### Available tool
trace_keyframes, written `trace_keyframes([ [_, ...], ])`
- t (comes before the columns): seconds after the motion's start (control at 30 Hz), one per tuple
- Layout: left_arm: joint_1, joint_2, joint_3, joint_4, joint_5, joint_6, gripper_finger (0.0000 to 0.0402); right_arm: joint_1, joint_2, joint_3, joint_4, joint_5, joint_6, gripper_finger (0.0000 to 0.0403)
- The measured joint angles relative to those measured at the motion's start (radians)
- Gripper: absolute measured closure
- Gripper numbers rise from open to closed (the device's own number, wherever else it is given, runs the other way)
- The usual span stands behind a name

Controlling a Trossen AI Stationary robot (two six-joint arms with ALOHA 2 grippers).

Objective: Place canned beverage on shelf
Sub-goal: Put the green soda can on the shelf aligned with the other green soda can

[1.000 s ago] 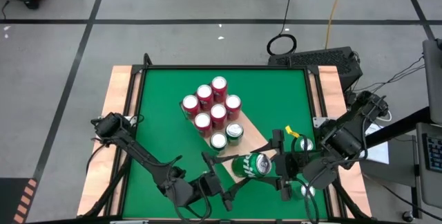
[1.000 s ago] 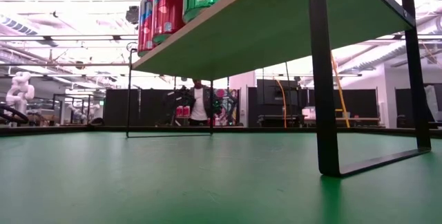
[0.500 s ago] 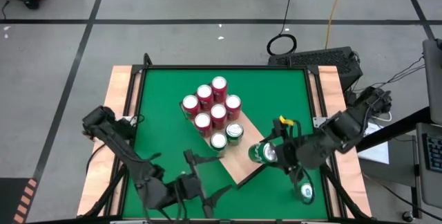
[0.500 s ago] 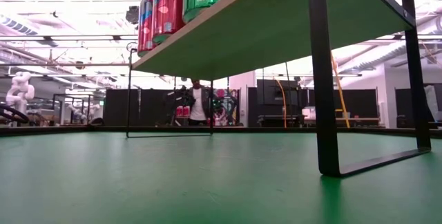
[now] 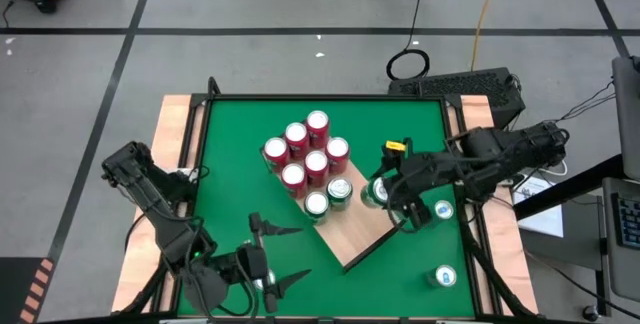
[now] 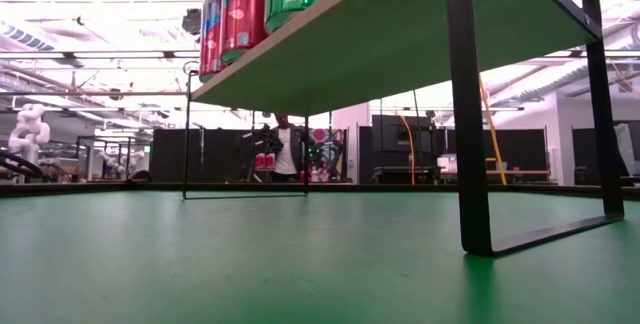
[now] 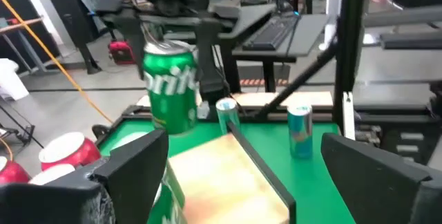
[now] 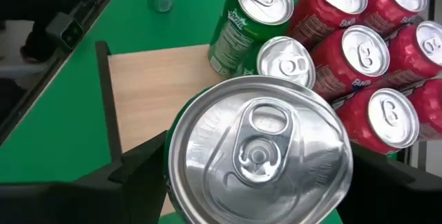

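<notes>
The shelf is a light wood board on dark legs, seen from below in the low view. Several red cans and two green cans stand upright on it. My right gripper is shut on a green canned beverage, which it holds upright over the shelf's far right edge, beside the two green cans. My left gripper is open and empty over the table near its front edge, left of the shelf. My right gripper pinches the green can's upper side wall, just under the rim, between its two fingers. The fingers come from above, pointing down. The can hangs upright, top up, its bottom a little above the shelf board.
Two more cans stand on the green table right of the shelf, one near the right arm and one near the front right corner. The shelf's near half is bare wood. A person stands far behind the table.
My right gripper has carried the green can from the shelf's near right side toward the far edge, next to the green cans. The can has turned from tilted to upright. My left gripper has drawn back toward the table's left edge and stays open.
</notes>
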Motion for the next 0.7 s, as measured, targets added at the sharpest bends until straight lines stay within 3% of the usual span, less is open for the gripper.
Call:
trace_keyframes([
  [0.27,-0.026,-0.001,-0.001,-0.087,-0.026,-0.085,0.0024,-0.119,-0.001,-0.019,0.021,-0.133,-0.101,0.0095],
  [0.57,-0.032,-0.001,-0.001,-0.132,-0.026,-0.128,0.0024,-0.216,0.001,-0.123,0.078,-0.152,-0.189,0.0094],
  [0.7,-0.032,-0.001,-0.001,-0.135,-0.029,-0.136,0.0024,-0.261,0.001,-0.148,0.098,-0.237,-0.199,0.0094],
])
